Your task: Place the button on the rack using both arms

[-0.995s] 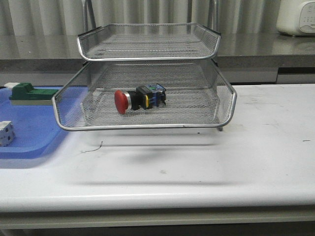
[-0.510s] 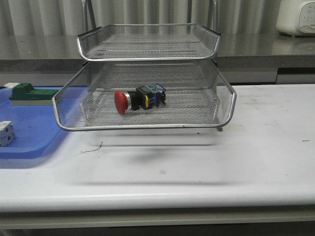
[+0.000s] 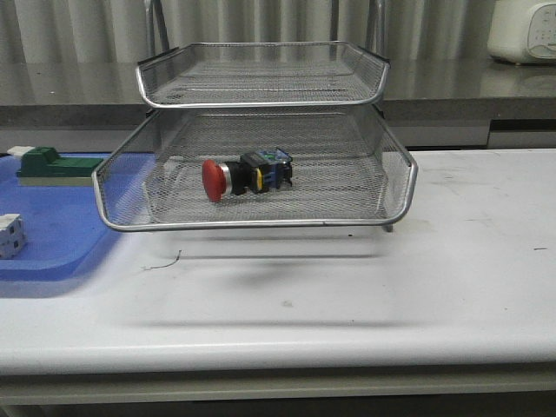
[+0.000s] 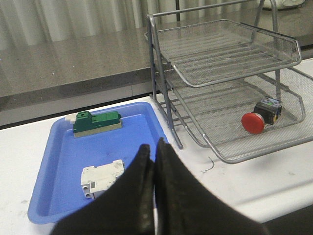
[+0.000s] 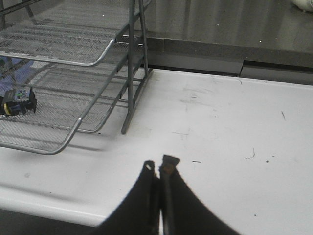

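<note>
On the far left of the table lies a blue tray (image 3: 61,248), holding a green block (image 3: 48,165) and a white cube (image 3: 10,234); the left wrist view shows also a white clip-like part (image 4: 101,175) in it. Just beside the tray stands the rack (image 3: 261,221), with its lower drawer pulled forward over the table; the button (image 3: 248,175) lies on the mesh floor of this drawer, a little left of its middle.

The button rests on its side; its long axis runs across the drawer, nearly parallel to the front rim, with the red cap pointing to the robot's left and the black body with yellow and blue parts to the right.

Neither arm shows in the front view; both are drawn back, well apart from the rack. The left gripper (image 4: 154,159) has its jaws pressed together and holds nothing; the button lies ahead of it and to its right, cap toward it. The right gripper (image 5: 159,169) is closed too and empty — the button lies ahead and to its left, body end toward it.

The left arm seems slightly nearer to the cap side; I judge the placing itself is done — perhaps only pushing the drawer in remains.
</note>
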Controlling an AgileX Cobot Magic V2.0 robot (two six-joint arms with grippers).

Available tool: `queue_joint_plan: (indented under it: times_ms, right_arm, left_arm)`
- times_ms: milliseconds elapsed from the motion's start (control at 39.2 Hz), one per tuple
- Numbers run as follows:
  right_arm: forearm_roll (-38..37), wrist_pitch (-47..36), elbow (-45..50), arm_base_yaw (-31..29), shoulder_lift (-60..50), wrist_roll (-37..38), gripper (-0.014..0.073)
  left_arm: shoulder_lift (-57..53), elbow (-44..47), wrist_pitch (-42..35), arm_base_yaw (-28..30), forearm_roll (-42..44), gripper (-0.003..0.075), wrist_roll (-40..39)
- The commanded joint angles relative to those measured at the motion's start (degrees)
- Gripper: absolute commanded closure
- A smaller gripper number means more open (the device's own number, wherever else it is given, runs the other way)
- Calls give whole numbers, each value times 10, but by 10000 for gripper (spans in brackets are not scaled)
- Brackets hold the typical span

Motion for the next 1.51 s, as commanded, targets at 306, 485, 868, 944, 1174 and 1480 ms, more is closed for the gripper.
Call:
queue_joint_plan:
  times_ms: [306, 485, 868, 944, 1174, 1480]
  right_arm:
    - [-5, -45, -14, 0, 6, 0, 655]
    - [-5, -46, -14, 0, 6, 0, 655]
    - [-5, -106, -67, 0, 142, 0, 655]
    - [-5, -108, -97, 2, 203, -1, 655]
    - [-5, -125, -169, 78, 358, -1, 655]
    - [-5, -144, -237, 320, 538, -1, 655]
  left_arm:
    - [7, -14, -48, 2, -8, 739, -6]
    - [7, -14, -48, 2, -8, 739, -6]
    - [7, -14, -48, 2, -8, 739, -6]
    - [7, -14, -48, 2, -8, 739, -6]
    - [7, -14, -48, 2, -8, 739, -6]
    - [7, -14, -48, 2, -8, 739, -6]
